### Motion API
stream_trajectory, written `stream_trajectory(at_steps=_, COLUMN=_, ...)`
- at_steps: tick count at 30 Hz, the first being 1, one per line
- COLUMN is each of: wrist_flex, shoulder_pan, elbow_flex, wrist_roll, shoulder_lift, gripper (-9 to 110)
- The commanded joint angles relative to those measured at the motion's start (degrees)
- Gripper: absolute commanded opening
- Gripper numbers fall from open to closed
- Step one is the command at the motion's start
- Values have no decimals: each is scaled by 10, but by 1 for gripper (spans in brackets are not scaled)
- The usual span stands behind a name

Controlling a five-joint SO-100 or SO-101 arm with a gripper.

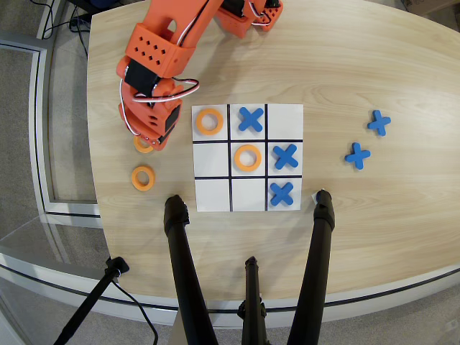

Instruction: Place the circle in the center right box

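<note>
In the overhead view two loose orange circles lie on the table left of the white board (287, 111). One circle (142, 146) is mostly covered by my orange gripper (152, 139), which hangs right over it; only its lower left edge shows. The other circle (143, 177) lies free below it. I cannot make out how the jaws stand or whether they touch the ring. The center right box (211, 159) is the middle row's left cell in this view, and it is bare white. On the board are two orange rings (209, 121) (247, 157) and three blue crosses (250, 118) (285, 156) (281, 192).
Two loose blue crosses (379, 123) (357, 155) lie right of the board. Black tripod legs (180, 251) (320, 244) reach over the table's near edge below the board. The arm's base (251, 14) sits at the top edge.
</note>
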Motion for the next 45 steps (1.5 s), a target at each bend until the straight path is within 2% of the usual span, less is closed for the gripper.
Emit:
stream_trajectory(at_steps=1, wrist_flex=-60, shoulder_pan=17, elbow_flex=8, wrist_roll=-9, shoulder_lift=-8, gripper=9)
stream_trajectory(at_steps=6, wrist_flex=-104, shoulder_pan=38, elbow_flex=7, wrist_roll=-31, shoulder_lift=-54, gripper=9)
stream_trajectory(at_steps=16, wrist_flex=-95, shoulder_pan=37, elbow_flex=22, wrist_roll=-55, shoulder_lift=-84, gripper=9)
stream_trajectory(at_steps=28, wrist_flex=-11, shoulder_pan=-2, elbow_flex=-74, wrist_roll=-11, shoulder_lift=-98, gripper=9)
stream_trajectory(at_steps=34, wrist_flex=3, shoulder_pan=22, elbow_flex=-128, wrist_roll=-29, shoulder_lift=-149, gripper=14)
stream_trajectory(at_steps=37, wrist_flex=11, shoulder_pan=34, elbow_flex=-134, wrist_roll=-51, shoulder_lift=-162, gripper=24)
stream_trajectory(at_steps=45, wrist_flex=33, shoulder_pan=34, elbow_flex=-130, wrist_roll=-54, shoulder_lift=-166, gripper=24)
